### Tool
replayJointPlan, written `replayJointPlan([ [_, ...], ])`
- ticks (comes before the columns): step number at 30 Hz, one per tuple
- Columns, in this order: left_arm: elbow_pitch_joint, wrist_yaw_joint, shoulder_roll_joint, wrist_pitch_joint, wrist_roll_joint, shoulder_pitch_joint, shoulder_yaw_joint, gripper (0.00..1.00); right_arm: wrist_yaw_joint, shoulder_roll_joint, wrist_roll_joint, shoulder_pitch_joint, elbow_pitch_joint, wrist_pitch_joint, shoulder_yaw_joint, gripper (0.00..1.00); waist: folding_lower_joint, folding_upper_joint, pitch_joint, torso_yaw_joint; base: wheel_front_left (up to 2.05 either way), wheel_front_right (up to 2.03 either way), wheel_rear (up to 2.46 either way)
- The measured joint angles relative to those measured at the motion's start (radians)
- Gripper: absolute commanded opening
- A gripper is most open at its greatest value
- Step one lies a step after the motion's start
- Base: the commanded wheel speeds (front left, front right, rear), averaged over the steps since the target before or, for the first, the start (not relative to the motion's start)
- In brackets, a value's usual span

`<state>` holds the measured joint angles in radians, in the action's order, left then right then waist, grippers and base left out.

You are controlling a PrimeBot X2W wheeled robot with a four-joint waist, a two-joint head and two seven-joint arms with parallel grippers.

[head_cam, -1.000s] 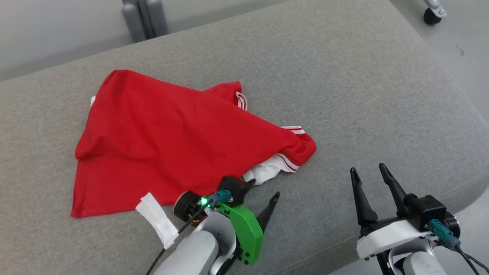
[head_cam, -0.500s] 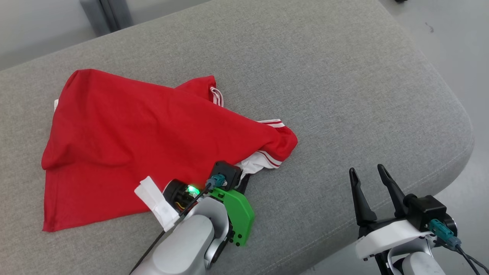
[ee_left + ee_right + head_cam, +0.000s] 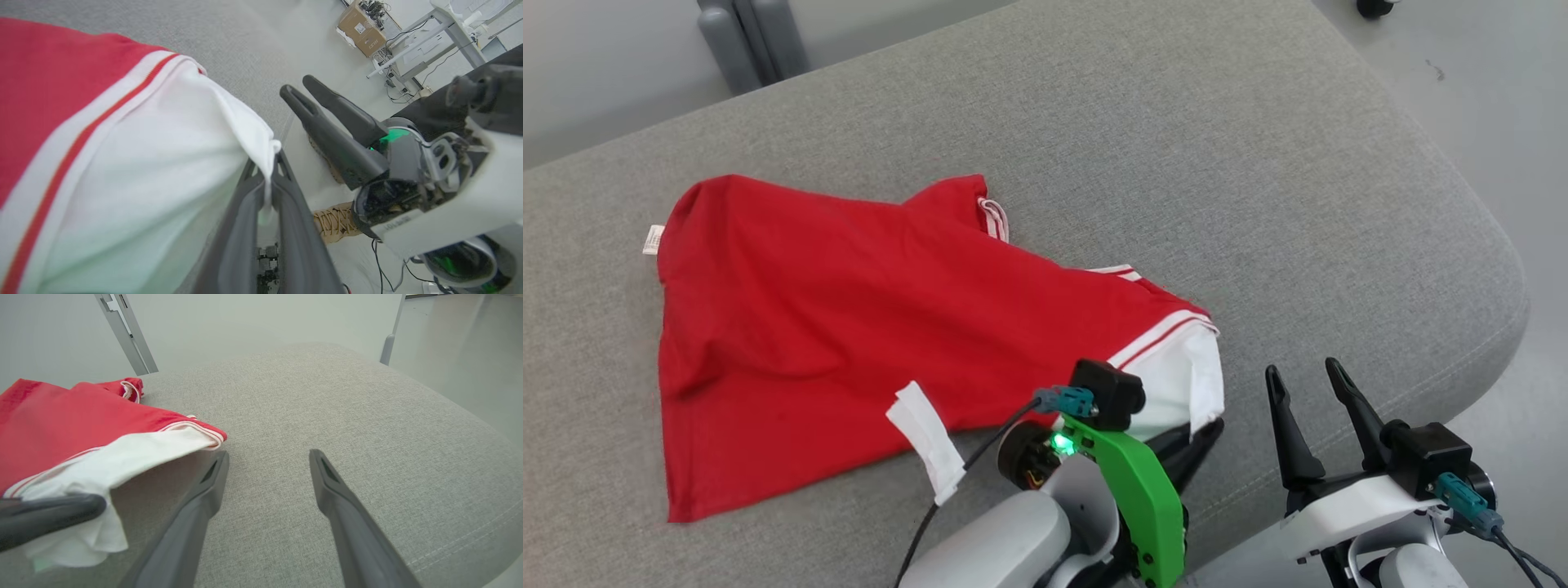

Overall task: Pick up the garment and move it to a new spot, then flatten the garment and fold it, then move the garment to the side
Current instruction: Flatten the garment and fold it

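Red shirt (image 3: 849, 327), its white panel edged with red-and-white stripes by the dark-fingered left gripper (image 3: 266, 163); grey flecked cushion (image 3: 1258, 163) underneath.

Left forearm (image 3: 1005, 539) pale grey, green bracket (image 3: 1143, 498) with dark screw holes, black camera cube (image 3: 1107, 394), teal plug (image 3: 1066, 401), lit green LED (image 3: 1060, 443), white tape tag (image 3: 927, 441) on black cable (image 3: 988, 438). Right gripper (image 3: 1301, 369): long dark tapered fingers (image 3: 1290, 441), white housing (image 3: 1347, 510), second black cube (image 3: 1425, 457).
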<state>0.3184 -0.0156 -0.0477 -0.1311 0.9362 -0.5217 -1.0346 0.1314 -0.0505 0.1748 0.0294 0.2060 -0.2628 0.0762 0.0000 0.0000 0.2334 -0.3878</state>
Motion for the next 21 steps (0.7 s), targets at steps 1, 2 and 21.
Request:
replayJointPlan([
  [1, -0.007, -0.009, 0.000, 0.000, 0.011, 0.000, -0.016, 1.00, 0.000, 0.000, 0.000, 0.000, 0.001, 0.000, 0.001, 1.00, 0.0000, 0.0000, 0.000, -0.001, 0.00, 0.00, 0.00],
  [2, -0.013, -0.019, 0.000, 0.003, 0.022, 0.000, -0.037, 1.00, 0.000, 0.000, 0.000, 0.000, 0.003, 0.000, 0.001, 1.00, 0.0000, 0.0000, -0.001, -0.002, 0.00, 0.00, 0.00],
  [21, 0.008, -0.109, -0.086, 0.374, -0.008, 0.053, 0.027, 1.00, 0.000, 0.001, -0.067, -0.062, -0.027, 0.000, -0.085, 1.00, 0.0000, 0.0000, -0.069, 0.079, 0.00, 0.00, 0.00],
])
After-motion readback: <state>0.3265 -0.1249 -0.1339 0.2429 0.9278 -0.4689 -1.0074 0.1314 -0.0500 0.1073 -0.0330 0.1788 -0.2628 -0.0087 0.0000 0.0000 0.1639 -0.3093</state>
